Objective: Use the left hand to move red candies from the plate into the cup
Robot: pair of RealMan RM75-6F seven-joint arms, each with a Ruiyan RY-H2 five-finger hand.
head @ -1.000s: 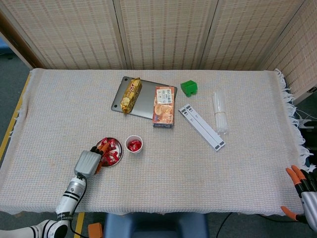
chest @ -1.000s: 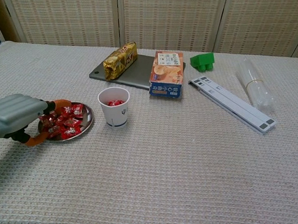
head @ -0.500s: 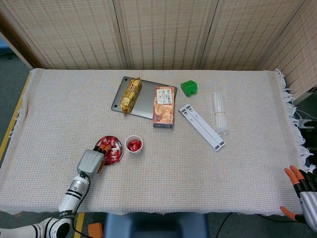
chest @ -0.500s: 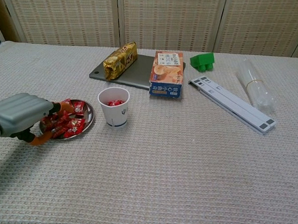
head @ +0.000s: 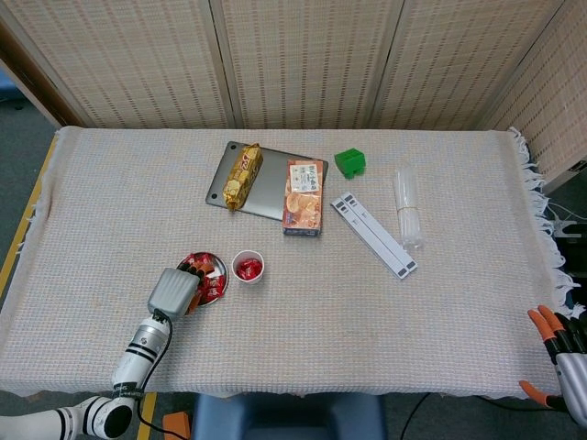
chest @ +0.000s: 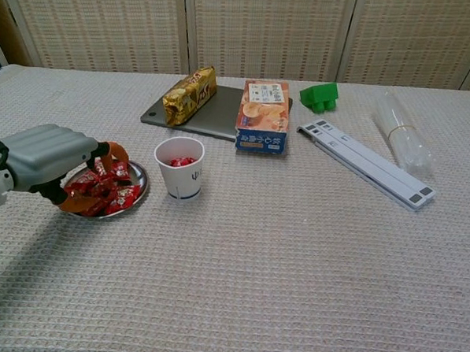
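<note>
A small metal plate (head: 223, 275) (chest: 142, 188) holding several red candies (chest: 116, 193) sits near the table's front left. Just right of it stands a white paper cup (head: 248, 267) (chest: 179, 167) with red candies inside. My left hand (head: 174, 291) (chest: 47, 158) hovers over the plate's left side, raised a little, its orange-tipped fingers (chest: 110, 151) apart over the red candies (chest: 83, 187). It hides the plate's left rim. My right hand (head: 558, 356) shows at the lower right edge of the head view only, off the table, fingers apart and holding nothing.
Behind the cup lie a grey slab (head: 271, 188) with a gold snack bag (head: 243, 176) on it and an orange biscuit box (head: 304, 197). Further right are a green block (head: 349, 162), a white bar (head: 372, 235) and a clear plastic sleeve (head: 408, 206).
My left hand has lifted from the plate and shifted right toward the cup, its fingers curling in slightly but still apart. The right hand has stayed still.
</note>
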